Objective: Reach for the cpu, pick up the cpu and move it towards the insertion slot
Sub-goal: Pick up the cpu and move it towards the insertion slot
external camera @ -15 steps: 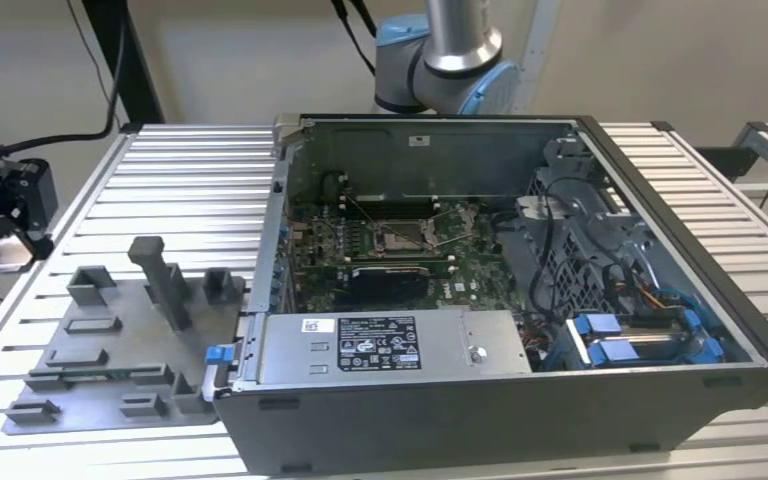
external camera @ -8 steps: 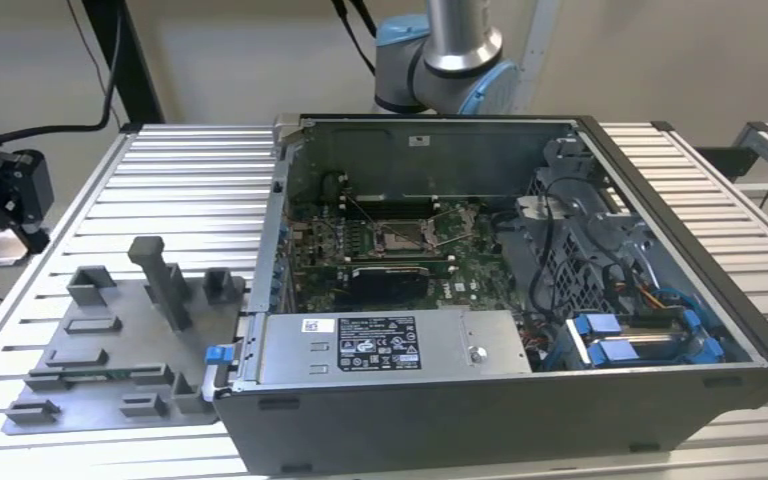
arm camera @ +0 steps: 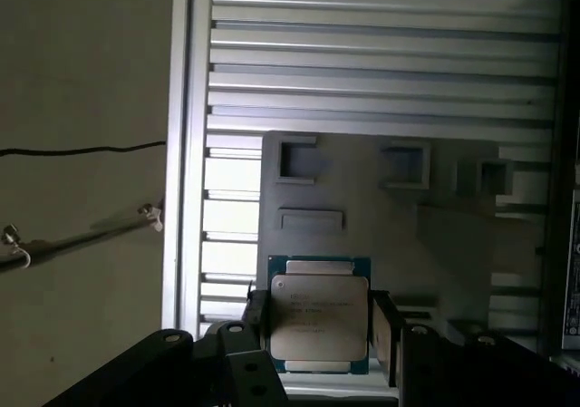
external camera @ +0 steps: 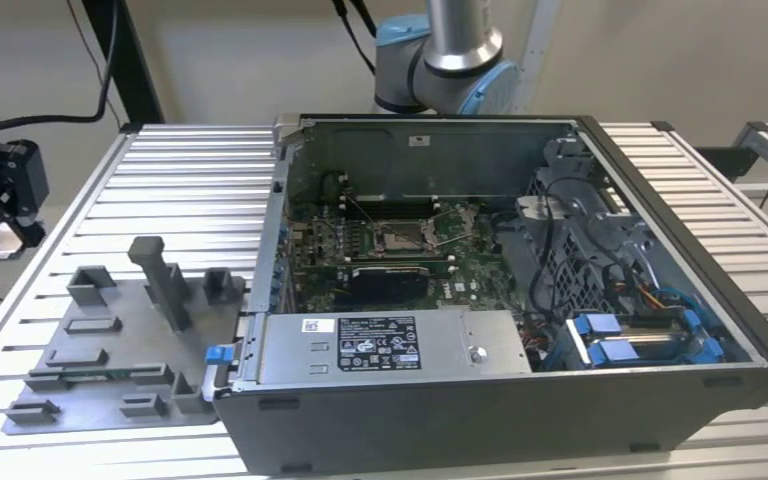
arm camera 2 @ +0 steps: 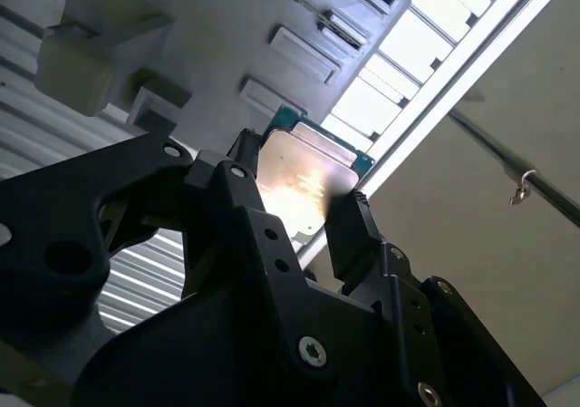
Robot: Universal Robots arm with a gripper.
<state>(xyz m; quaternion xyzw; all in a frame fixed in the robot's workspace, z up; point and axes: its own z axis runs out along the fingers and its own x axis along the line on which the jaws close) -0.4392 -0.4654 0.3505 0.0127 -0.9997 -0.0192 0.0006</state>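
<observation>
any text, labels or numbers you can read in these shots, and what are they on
None can be read.
On the cpu face, in the first wrist view, faint lines of print: too blurred to read.
On the power supply, in the exterior view, a black-and-white label: too small to read.
Beside it, a small white sticker: too small to read.

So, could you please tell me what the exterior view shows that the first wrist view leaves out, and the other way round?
Exterior view: the open computer case with the insertion slot on its green board. First wrist view: the cpu, held in the gripper. Both: the grey fixture plate and the slatted table.
</observation>
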